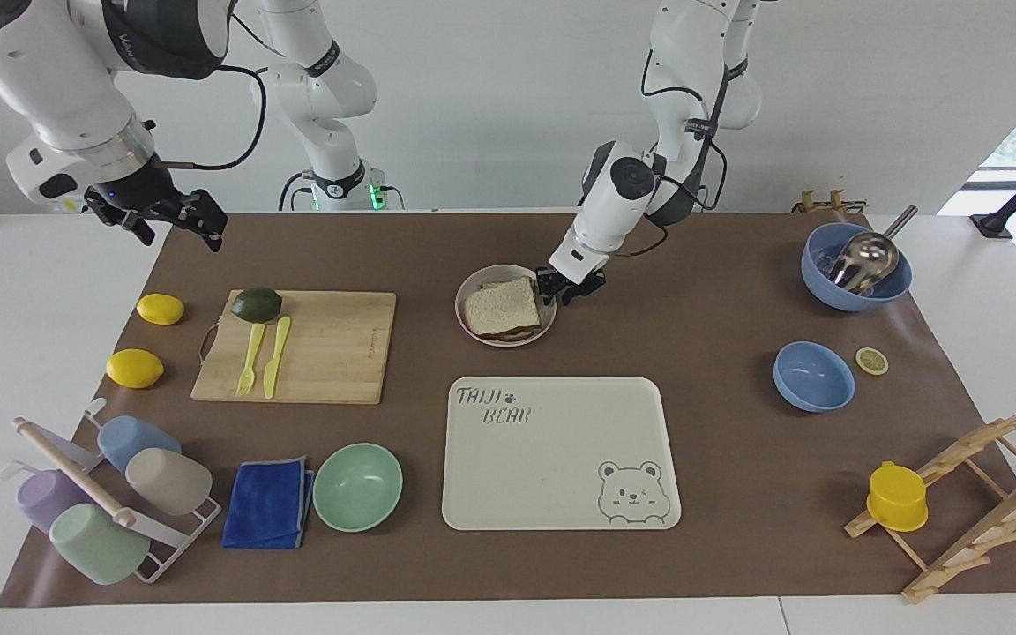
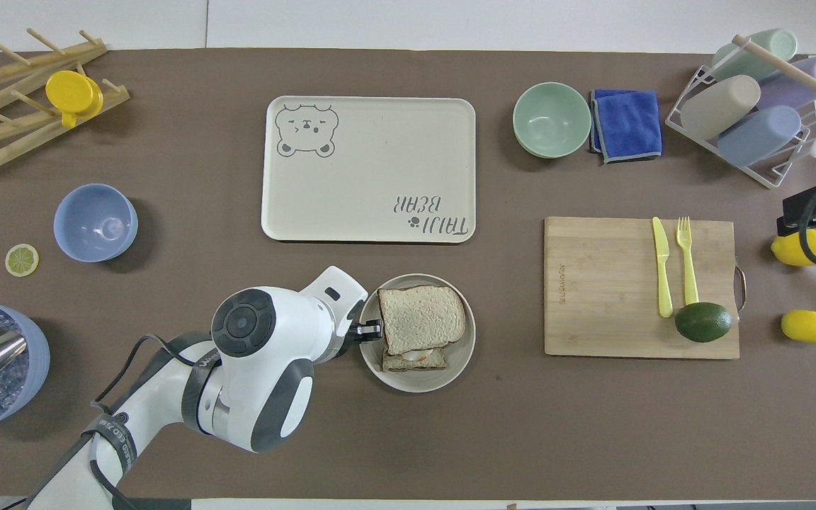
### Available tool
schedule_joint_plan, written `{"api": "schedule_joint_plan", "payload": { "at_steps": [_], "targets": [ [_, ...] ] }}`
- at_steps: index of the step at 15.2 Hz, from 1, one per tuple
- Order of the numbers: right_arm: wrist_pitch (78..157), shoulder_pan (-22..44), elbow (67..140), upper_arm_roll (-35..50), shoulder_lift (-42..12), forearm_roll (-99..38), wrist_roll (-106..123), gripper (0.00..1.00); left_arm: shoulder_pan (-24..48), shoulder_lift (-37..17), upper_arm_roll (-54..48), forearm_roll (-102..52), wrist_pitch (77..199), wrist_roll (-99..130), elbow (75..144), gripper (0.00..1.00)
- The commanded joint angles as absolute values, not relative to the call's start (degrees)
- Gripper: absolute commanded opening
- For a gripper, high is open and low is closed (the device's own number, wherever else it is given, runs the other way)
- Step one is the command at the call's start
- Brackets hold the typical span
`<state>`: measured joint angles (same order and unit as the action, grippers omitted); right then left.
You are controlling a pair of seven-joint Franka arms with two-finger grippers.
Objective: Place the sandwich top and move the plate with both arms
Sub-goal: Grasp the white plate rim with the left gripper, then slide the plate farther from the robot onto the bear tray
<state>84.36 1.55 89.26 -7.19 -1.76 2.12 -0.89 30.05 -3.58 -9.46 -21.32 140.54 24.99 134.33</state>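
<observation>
The sandwich top (image 1: 499, 306) is a pale bread slice lying on a toasted slice with egg (image 2: 414, 358), slightly offset from it, on the plate (image 1: 466, 304). The round beige plate (image 2: 415, 381) sits on the brown mat, nearer to the robots than the tray. My left gripper (image 1: 565, 289) is low at the plate's rim on the left arm's end, tilted toward it, and looks open; it also shows in the overhead view (image 2: 369, 330). My right gripper (image 1: 175, 220) is open and empty, held in the air over the mat's edge near the lemons (image 2: 801, 248).
The bear-printed tray (image 1: 561, 459) lies farther from the robots than the plate. A cutting board (image 1: 332, 348) with an avocado, a fork and a knife lies toward the right arm's end. A mint bowl (image 1: 358, 487), a blue cloth, a cup rack, blue bowls (image 1: 813, 377) and wooden racks stand around.
</observation>
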Motion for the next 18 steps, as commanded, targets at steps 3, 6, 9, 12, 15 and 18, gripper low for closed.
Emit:
{"api": "schedule_joint_plan", "payload": {
  "at_steps": [3,6,9,12,15,18],
  "targets": [
    [84.2,1.2,90.1,-7.3,-0.9,0.4,-0.1,1.00,31.4,-4.3,-8.6,-22.1,142.6,25.5,135.1,0.33],
    [84.2,1.2,90.1,-7.3,-1.0,0.4,-0.1,1.00,31.4,-4.3,-8.6,-22.1,142.6,25.4,135.1,0.17],
    [84.2,1.2,90.1,-7.3,-0.9,0.4,-0.1,1.00,31.3,-4.3,-8.6,-22.1,142.3,25.4,135.1,0.00],
    [84.2,1.2,90.1,-7.3,-1.0,0.4,-0.1,1.00,30.9,-4.3,-8.6,-22.1,141.9,25.4,135.1,0.00],
    [84.2,1.2,90.2,-7.2,-1.0,0.4,-0.1,1.00,30.3,-4.1,-8.6,-22.3,141.6,25.4,134.4,0.00],
    [84.2,1.2,90.1,-7.3,-1.0,0.4,-0.1,1.00,27.6,-3.3,-8.6,-22.3,137.4,25.1,131.6,0.00]
  ]
}}
